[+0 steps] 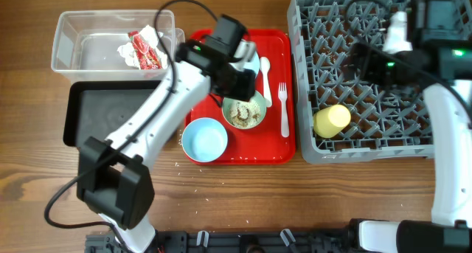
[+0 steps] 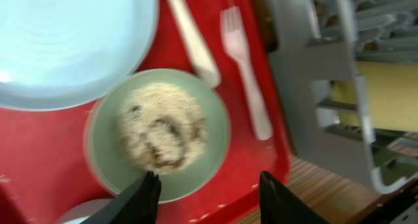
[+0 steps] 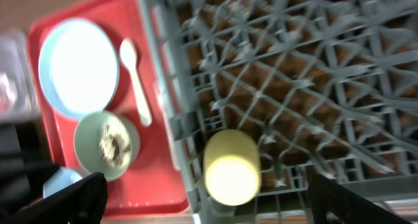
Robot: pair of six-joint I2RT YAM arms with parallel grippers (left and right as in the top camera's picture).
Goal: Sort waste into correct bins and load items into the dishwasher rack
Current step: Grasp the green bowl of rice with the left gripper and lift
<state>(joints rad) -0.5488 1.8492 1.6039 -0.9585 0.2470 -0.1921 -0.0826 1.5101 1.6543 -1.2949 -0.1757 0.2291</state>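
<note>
Left fingers (image 2: 145,199): spread apart, nothing between them. They hover over the near rim of the green bowl (image 2: 157,132); neither tip touches the rim. The bowl holds white rice (image 2: 153,110) with small brown scraps (image 2: 160,149) mixed in.

Far left of these fingers, on the table (image 1: 29,172): clear tub (image 1: 74,32) with a crumpled napkin and red wrapper (image 1: 144,50) inside. Black tray (image 1: 110,116) just beside the tub, on the robot's side of it.

Below the left fingers: red tray (image 1: 276,146).
- Blue bowl (image 1: 204,140): just left of the green bowl, at the tray's front edge.
- Blue plate (image 2: 72,41): beyond the fingertips, just beside the green bowl.
- Spoon (image 2: 189,34) and fork (image 2: 245,67): right of the fingers, lying lengthwise side by side, spoon nearer. One end of the spoon reaches the green bowl's rim.

A few loose grains (image 1: 188,167) lie on the table in front of the red tray.

Right of the left fingers, just beside the red tray: grey rack (image 1: 369,17).

Right fingers (image 3: 72,201): spread wide, empty, held above the rack. Yellow cup (image 3: 232,168) lies on its side among the pegs. In the right wrist view it sits between the two fingers and apart from both, in the rack corner nearest the red tray's front.
</note>
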